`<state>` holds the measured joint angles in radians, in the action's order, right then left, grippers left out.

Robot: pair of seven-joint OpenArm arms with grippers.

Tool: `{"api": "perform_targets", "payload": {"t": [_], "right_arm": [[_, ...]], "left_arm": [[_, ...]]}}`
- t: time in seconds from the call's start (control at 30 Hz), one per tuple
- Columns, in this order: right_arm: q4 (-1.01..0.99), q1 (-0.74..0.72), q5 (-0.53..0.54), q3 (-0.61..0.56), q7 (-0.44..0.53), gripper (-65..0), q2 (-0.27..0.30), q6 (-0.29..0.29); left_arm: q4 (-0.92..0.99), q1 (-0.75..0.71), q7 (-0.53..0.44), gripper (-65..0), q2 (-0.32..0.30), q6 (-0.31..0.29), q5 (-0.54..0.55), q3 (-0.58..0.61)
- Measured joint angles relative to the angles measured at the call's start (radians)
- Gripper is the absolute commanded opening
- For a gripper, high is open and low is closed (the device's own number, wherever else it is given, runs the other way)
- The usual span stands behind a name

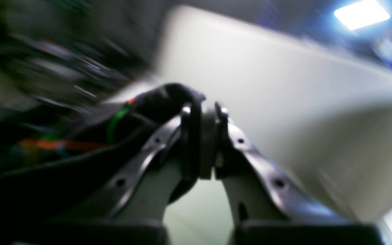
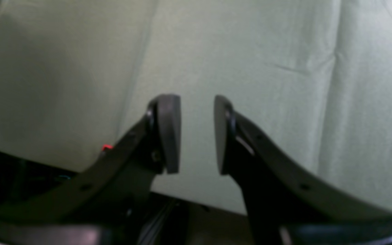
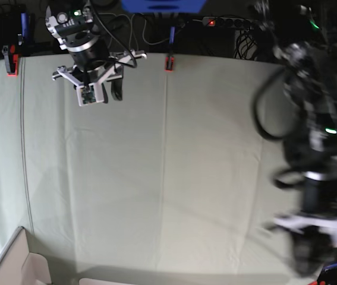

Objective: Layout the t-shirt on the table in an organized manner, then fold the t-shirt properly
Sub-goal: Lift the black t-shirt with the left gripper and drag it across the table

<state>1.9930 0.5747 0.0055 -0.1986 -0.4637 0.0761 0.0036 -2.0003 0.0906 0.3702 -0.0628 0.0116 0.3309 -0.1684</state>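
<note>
Black t-shirt (image 1: 141,115) cloth is pinched in the closed left jaws, while the right jaws stand apart, empty.

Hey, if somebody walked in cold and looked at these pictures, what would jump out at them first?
Probably the left gripper, shut on a bunch of the black t-shirt with its coloured lines, blurred in the left wrist view. Next, the wide pale green table filling the base view. The right gripper hangs open above the bare tabletop near the table's far edge, holding nothing.
</note>
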Motion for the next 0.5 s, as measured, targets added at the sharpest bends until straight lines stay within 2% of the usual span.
{"api": "perform_targets", "payload": {"t": [0.13, 0.3, 0.37, 0.5], "right_arm": [[-0.001, 0.001, 0.001, -0.001, 0.0, -47.6, -0.002, 0.0], [-0.001, 0.0, 0.0, 0.001, 0.0, -47.6, 0.001, 0.0], [-0.002, 0.0, 0.0, 0.001, -0.005, -47.6, 0.001, 0.0], [-0.002, 0.0, 0.0, 0.002, -0.005, -47.6, 0.004, 0.0]], "left_arm": [[0.06, -0.072, -0.011, -64.5, 0.034, -0.011, -0.001, 0.283], [0.287, -0.105, 0.011, -62.4, 0.051, -0.009, -0.001, 0.518], [0.396, -0.105, 0.009, -55.9, 0.048, -0.011, 0.004, 0.569], [0.475, -0.108, 0.002, -36.5, 0.043, 0.0, 0.004, 0.578]]}}
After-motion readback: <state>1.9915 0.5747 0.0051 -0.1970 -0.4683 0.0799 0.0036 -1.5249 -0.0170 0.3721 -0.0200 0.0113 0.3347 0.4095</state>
